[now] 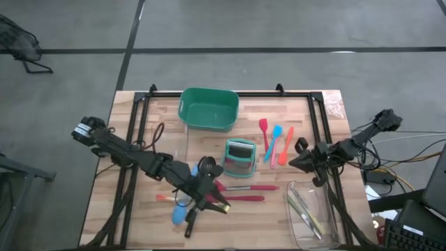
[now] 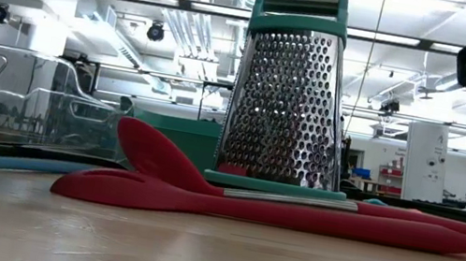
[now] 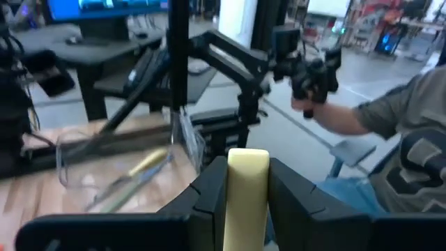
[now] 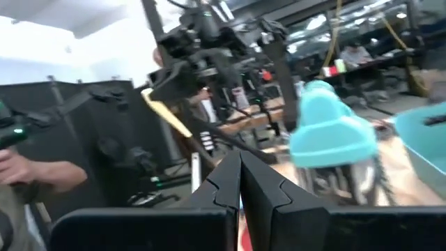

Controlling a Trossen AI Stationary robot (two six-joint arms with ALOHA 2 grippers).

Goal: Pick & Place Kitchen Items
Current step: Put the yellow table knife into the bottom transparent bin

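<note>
Two red long-handled spoons (image 1: 244, 192) lie side by side on the wooden table (image 1: 139, 209), right in front of the teal-framed steel box grater (image 1: 240, 157). Over them the left gripper (image 1: 221, 206) is clamped tight on a pale wooden-handled tool (image 3: 247, 195), its handle filling the gap between the fingers. Just beside it rests the blue spoon (image 1: 181, 211). Across the table, the right gripper (image 1: 301, 160) hovers with fingers pressed together and nothing between them, next to four small red, blue, pink and orange spatulas (image 1: 276, 141). Behind sits the green plastic tub (image 1: 208, 109); nearer the front, a clear plastic tray (image 1: 313, 213).
</note>
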